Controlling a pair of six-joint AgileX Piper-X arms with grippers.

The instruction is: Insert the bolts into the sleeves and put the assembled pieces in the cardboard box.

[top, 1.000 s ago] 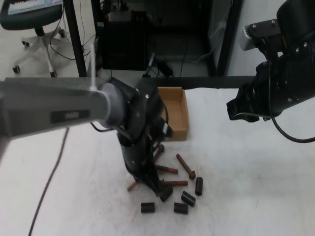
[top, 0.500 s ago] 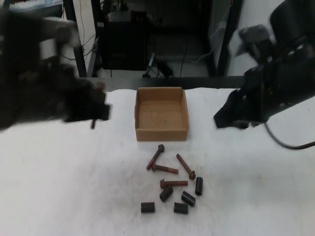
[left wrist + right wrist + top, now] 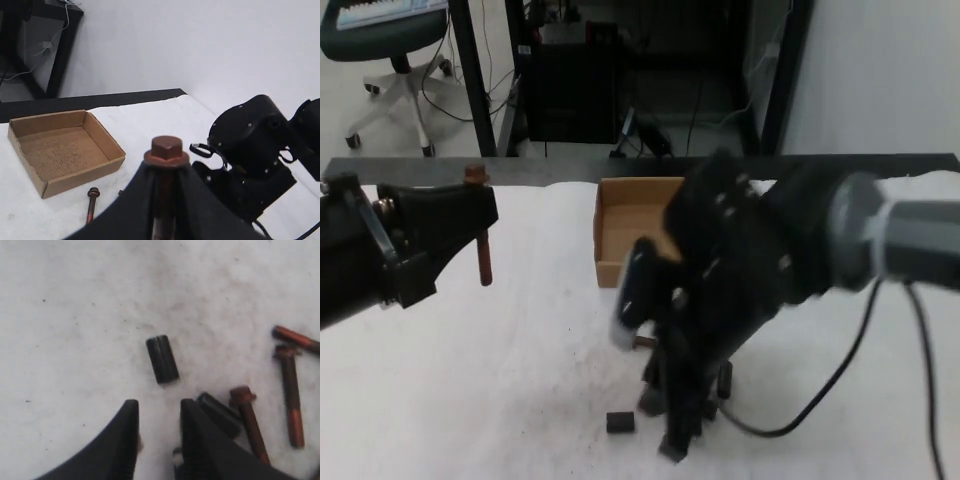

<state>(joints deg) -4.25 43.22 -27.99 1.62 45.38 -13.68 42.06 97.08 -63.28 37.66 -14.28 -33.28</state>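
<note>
Right wrist view: three black ribbed sleeves [image 3: 162, 359] and three rust-brown bolts [image 3: 289, 395] lie on the speckled white worktop [image 3: 65, 315]. One sleeve sits apart with bare cloth around it; another is just beside a bolt. The right tool [image 3: 159, 435] hangs over them, fingers narrowly parted, gripping nothing. The left tool [image 3: 164, 176], raised, clamps a fourth bolt [image 3: 165, 150] upright, hexagonal head up, apart from the open corrugated cardboard box [image 3: 85, 175], which stands near the worktop's far edge.
</note>
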